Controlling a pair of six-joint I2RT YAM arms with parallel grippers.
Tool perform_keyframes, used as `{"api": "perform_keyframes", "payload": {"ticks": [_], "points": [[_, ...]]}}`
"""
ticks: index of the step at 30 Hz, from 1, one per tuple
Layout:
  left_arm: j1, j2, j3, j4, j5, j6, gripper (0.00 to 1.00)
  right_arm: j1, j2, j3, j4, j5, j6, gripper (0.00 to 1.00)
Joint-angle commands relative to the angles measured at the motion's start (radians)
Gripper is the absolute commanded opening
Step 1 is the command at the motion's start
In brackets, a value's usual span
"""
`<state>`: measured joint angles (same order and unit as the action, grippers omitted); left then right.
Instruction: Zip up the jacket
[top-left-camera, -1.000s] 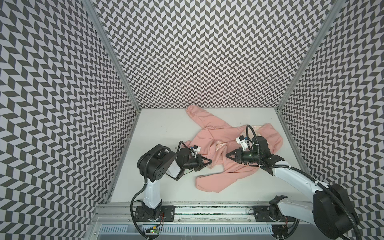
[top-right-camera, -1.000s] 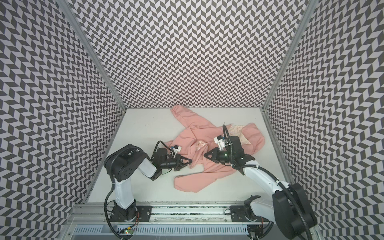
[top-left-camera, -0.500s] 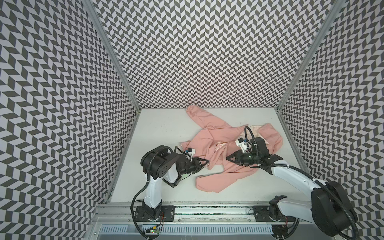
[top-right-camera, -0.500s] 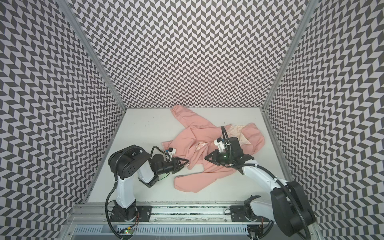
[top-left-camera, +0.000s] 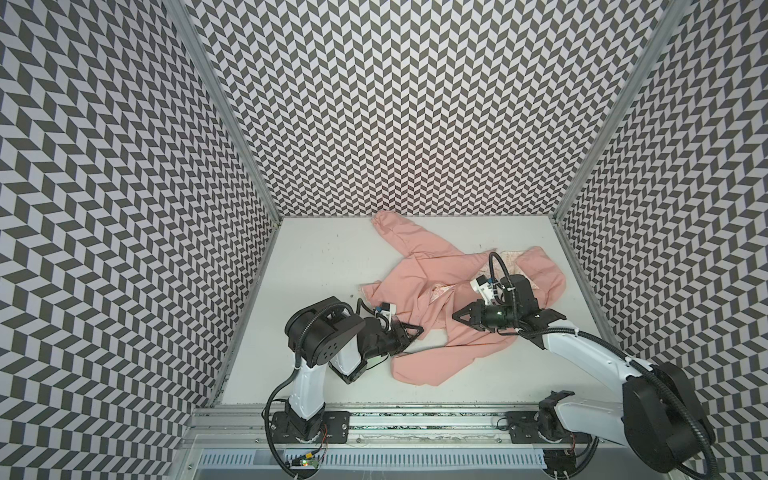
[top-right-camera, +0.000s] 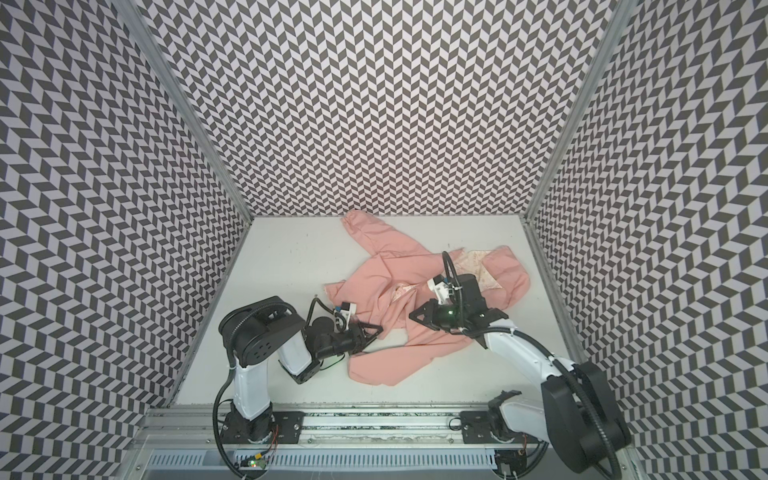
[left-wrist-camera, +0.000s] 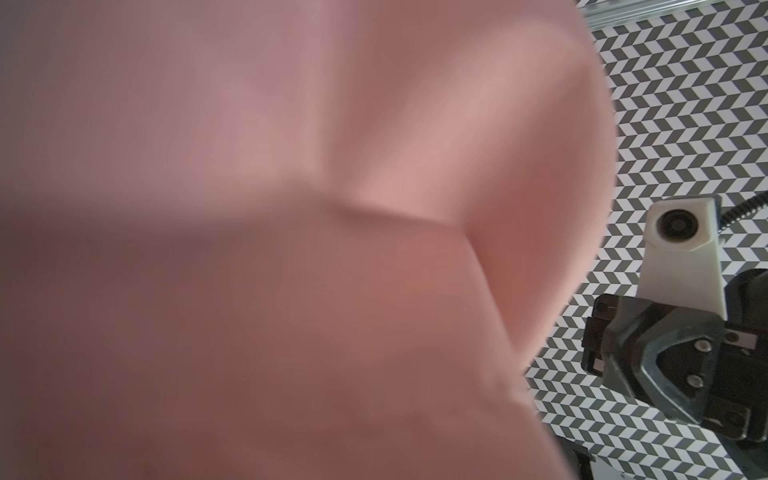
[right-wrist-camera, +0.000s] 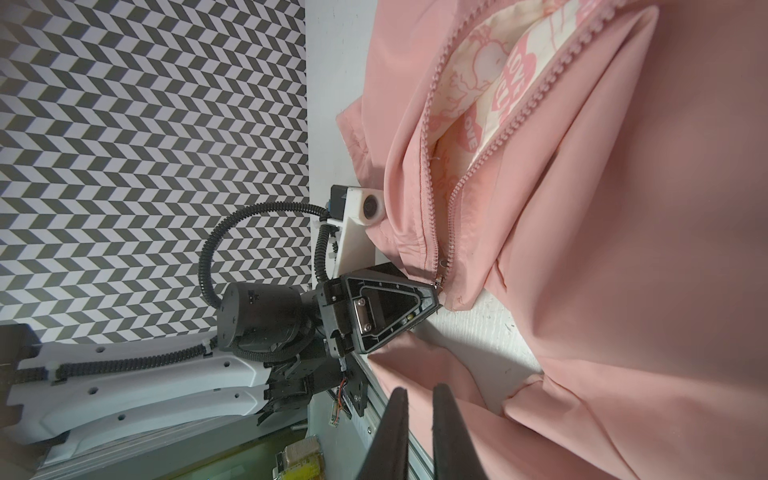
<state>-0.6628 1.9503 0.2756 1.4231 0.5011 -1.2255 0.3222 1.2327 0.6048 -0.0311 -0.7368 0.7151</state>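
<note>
On the white table (top-left-camera: 324, 257), toward its middle and right, the jacket (top-left-camera: 419, 282) is lying crumpled. One sleeve is reaching to the back wall, and the zipper (right-wrist-camera: 453, 199) is gaping over the cream lining (right-wrist-camera: 494, 70), its rows of teeth meeting only at the foot. My left claw (top-left-camera: 415, 332) is sitting right at that foot, tip at the hem, its jaws partly open and closing, but I cannot tell whether anything is caught between them; its own camera is seeing little but pink cloth. My right claw (top-left-camera: 457, 325) is poised over the cloth near the jacket's middle, closed to a slit and holding nothing. I am worrying that, with nothing pinning the hem, any pull on the slider will be dragging the whole limp jacket along, bunching the cloth and letting lining snag in the teeth.
</note>
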Motion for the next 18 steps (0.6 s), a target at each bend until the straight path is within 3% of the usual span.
{"api": "perform_keyframes", "payload": {"ticks": [1,8,15,18], "points": [[-0.015,-0.012,-0.020,-0.009,-0.074,0.030,0.35,-0.003,0.004,0.023,0.030,-0.021,0.000,0.14],[-0.016,-0.030,-0.008,-0.009,-0.124,0.057,0.31,-0.003,-0.010,0.021,0.027,-0.026,0.004,0.14],[-0.017,-0.061,0.032,-0.034,-0.125,0.079,0.14,-0.003,-0.019,0.021,0.024,-0.026,0.006,0.14],[-0.014,-0.056,0.037,-0.009,-0.121,0.073,0.12,-0.003,-0.022,0.022,0.023,-0.026,0.007,0.14]]}}
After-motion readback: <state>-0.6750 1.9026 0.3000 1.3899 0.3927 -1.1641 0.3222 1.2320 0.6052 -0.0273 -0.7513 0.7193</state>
